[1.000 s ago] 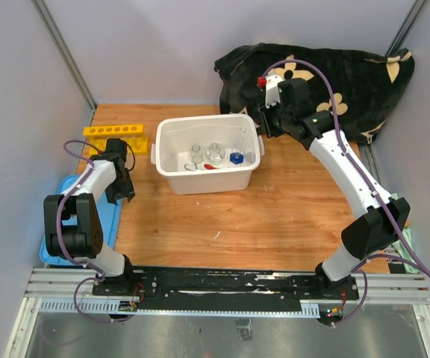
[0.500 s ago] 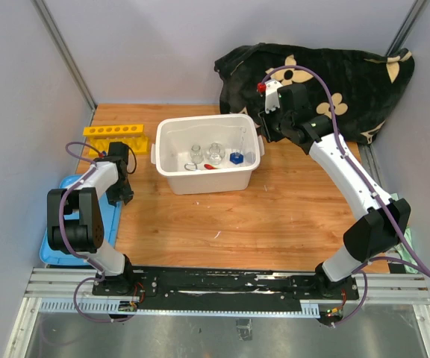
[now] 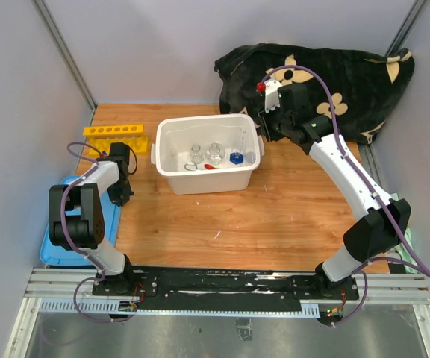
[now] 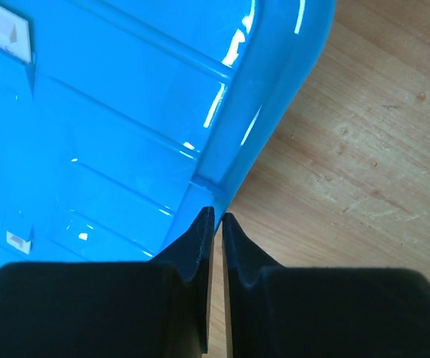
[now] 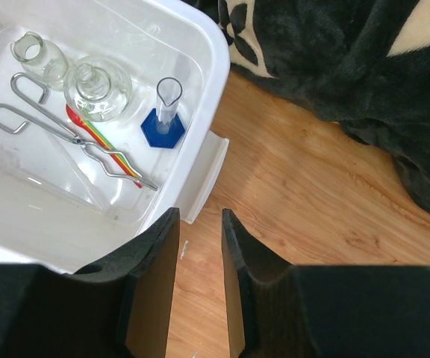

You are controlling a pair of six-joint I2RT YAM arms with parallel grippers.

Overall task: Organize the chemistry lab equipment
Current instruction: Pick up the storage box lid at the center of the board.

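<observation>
Inside the white bin (image 3: 172,127) lie a small beaker (image 5: 32,48), a flask (image 5: 95,86), a blue-based glass piece (image 5: 163,128), metal tweezers (image 5: 43,127) and a thin red-orange tool (image 5: 107,145). The yellow tube rack (image 3: 115,132) stands at the far left. My right gripper (image 5: 200,212) hangs open and empty above the bin's right handle (image 5: 207,175). My left gripper (image 4: 216,212) is low at the left, its tips straddling the rim of the blue lid (image 4: 110,112). Its jaws are closed to a thin slit.
The blue lid (image 3: 58,239) lies flat at the table's left edge. A black flower-patterned blanket (image 3: 349,82) is heaped at the back right, just behind my right gripper (image 3: 263,130). Bare wood shows in front of the bin.
My left gripper's jaws have closed to a narrow slit at the lid's rim after shifting slightly on the lid. The right arm has barely moved.
</observation>
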